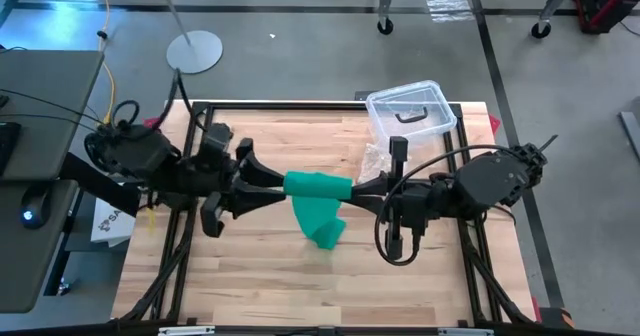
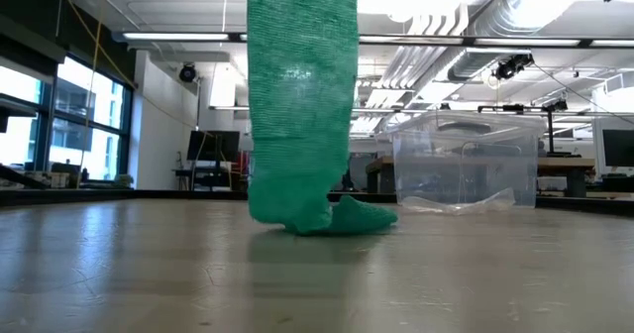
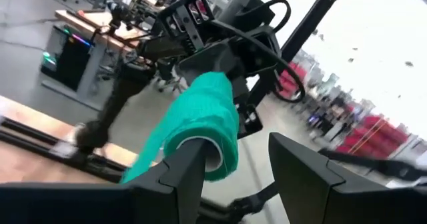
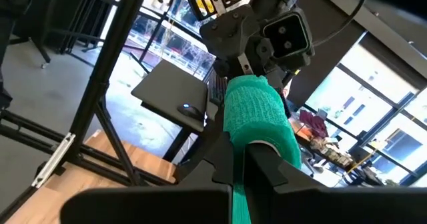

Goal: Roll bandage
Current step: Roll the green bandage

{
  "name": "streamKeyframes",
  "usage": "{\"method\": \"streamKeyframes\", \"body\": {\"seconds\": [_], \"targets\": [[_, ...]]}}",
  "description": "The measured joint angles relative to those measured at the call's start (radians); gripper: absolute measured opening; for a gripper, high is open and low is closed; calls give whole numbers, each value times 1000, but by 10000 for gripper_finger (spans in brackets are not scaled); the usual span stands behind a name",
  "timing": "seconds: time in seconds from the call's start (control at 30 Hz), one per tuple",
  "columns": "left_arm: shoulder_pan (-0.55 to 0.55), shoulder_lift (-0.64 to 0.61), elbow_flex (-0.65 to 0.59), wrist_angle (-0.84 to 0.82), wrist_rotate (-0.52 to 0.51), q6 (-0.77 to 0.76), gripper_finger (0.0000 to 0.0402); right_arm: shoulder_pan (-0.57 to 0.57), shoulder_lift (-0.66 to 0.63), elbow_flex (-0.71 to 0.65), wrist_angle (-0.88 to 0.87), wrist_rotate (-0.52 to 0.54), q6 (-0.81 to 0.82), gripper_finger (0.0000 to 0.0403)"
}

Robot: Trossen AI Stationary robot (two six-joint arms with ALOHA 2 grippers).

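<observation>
I can't read any text, label, brand or number from here. A white sheet (image 1: pixel 108 221) beside the bench's (image 1: pixel 250 276) left edge carries dark print, but it is too small to make out.

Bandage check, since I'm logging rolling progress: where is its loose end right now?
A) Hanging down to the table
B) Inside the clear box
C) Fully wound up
A: the bandage hangs from the roll between both grippers, its tail crumpled on the table.
</observation>
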Motion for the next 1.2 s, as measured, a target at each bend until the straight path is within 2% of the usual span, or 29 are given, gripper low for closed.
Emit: {"method": "streamKeyframes", "body": {"seconds": [0.1, 0.2, 0.3, 0.4, 0.5, 0.63, 0.87, 0.93, 1.03, 1.2], "targets": [[-23, -41, 1, -92, -12, 133, 154, 10, -1, 0, 7, 0, 0, 1], [-45, -48, 3, -153, -58, 372, 141, 17, -6, 0, 30, -11, 16, 1], [-46, -12, 2, -129, -103, 548, 132, 21, -13, 0, 49, -26, 26, 1], [-20, 34, -2, -69, -80, 620, 135, 22, -15, 0, 76, -25, 26, 1], [-4, 57, 0, 10, -36, 638, 148, 23, -15, 0, 86, -25, 26, 1], [16, 78, 1, 39, -81, 600, 165, 23, -15, 0, 88, -25, 27, 1], [-42, 35, 2, -84, -77, 459, 172, 30, -15, 0, 87, -20, 36, 1], [-55, 30, 2, -124, -103, 441, 172, 31, -15, 0, 86, -21, 37, 1], [-49, 33, 0, -99, -173, 474, 172, 31, -15, 0, 85, -21, 38, 1], [-9, 56, 2, 52, -108, 575, 172, 31, -15, 0, 85, -21, 55, 1]]}}
